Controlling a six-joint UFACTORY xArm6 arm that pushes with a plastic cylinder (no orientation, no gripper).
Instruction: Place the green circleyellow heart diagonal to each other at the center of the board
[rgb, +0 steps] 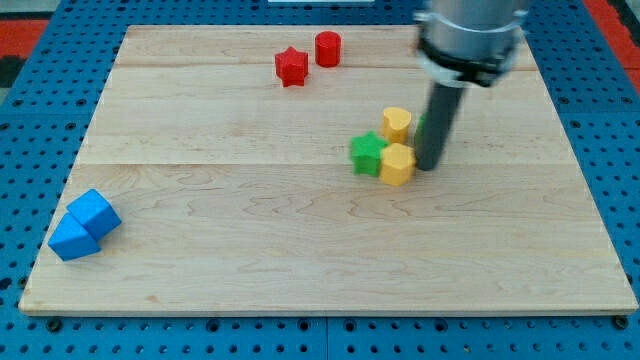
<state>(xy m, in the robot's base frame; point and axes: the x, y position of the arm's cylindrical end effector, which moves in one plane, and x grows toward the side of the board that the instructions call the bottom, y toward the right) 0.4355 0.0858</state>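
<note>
Just right of yellow hexagon (397, 123): my tip (430, 166)

Your arm enters from the board's far edge, toward its right corner, as a broad grey metal cylinder with a black collar (470, 45) around its lower end. From that collar the straight dark rod (440, 120) hangs upright. You have my tip (430, 166) down on the tabletop, right of centre, about midway between the far edge and the near one.
</note>
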